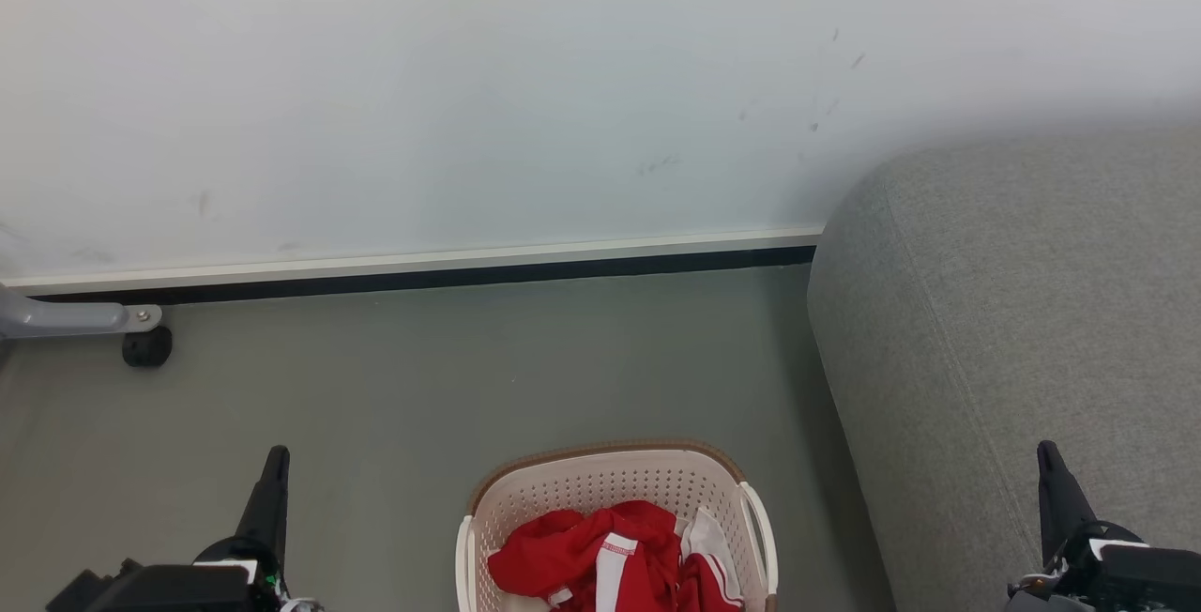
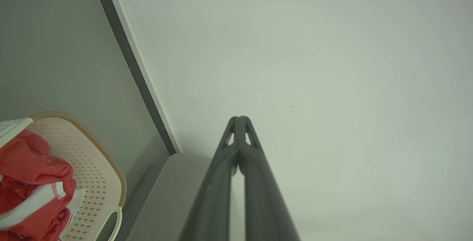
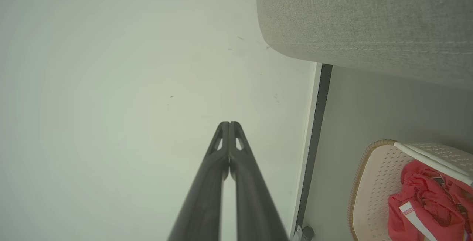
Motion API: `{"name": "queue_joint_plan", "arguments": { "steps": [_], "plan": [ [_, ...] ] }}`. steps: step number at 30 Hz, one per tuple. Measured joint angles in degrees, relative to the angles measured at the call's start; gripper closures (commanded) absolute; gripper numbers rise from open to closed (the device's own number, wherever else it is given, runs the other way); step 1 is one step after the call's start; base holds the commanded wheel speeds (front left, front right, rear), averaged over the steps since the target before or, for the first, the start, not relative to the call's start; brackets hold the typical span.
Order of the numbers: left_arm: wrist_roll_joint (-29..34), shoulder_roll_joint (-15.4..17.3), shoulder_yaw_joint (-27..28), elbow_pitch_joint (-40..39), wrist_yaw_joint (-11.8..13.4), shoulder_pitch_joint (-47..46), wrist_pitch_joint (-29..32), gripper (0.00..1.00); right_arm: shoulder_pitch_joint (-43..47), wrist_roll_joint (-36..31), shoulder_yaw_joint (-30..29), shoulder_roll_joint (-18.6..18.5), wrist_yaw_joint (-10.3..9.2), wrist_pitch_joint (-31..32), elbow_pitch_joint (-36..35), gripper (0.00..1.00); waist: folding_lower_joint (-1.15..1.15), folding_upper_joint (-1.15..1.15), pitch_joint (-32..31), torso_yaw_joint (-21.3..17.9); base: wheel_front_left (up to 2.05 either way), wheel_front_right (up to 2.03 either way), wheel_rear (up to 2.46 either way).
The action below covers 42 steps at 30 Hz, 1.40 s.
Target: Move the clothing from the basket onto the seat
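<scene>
1. White painted wall (image 1: 469,77) closes the far side of the scene and meets the floor at a pale skirting strip with a dark line under it.
2. Grey-green smooth floor (image 1: 450,368) carries the basket. At its far left edge, by the wall, stand a grey metal leg and a black caster (image 1: 146,346).
3. Large grey fabric-upholstered seat (image 1: 1013,330) with a rounded corner rises from the floor's right side. No garment shows on the part in view.
4. Cream perforated plastic basket (image 1: 600,454) with a brown woven-look rim sits on the floor well short of the skirting and just beside the seat's side face. Its near end is cut off by the head view, so its long axis cannot be told.
5. Red clothing with white stripes and trim (image 1: 582,560) lies bunched inside the basket, so nothing has been moved yet.
6. Left gripper (image 1: 275,476) hangs above bare floor to the left of the basket, its dark fingers pressed together on nothing.
7. Right gripper (image 1: 1053,471) is over the seat, closed in the same way and empty.
8. The clothing lies between the two grippers and below them. The left gripper looks somewhat nearer, and its jaws would have to part before it goes down into the basket.
</scene>
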Motion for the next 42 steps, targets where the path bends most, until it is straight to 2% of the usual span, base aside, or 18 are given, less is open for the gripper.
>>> {"name": "queue_joint_plan", "arguments": {
  "steps": [42],
  "plan": [
    [0.0,0.0,0.0,0.0,0.0,0.0,-0.01,1.0,0.0,0.0,0.0,0.0,0.0,0.0,0.0,1.0,0.0,0.0,0.0,0.0,0.0,0.0,0.0]
  ]
}}
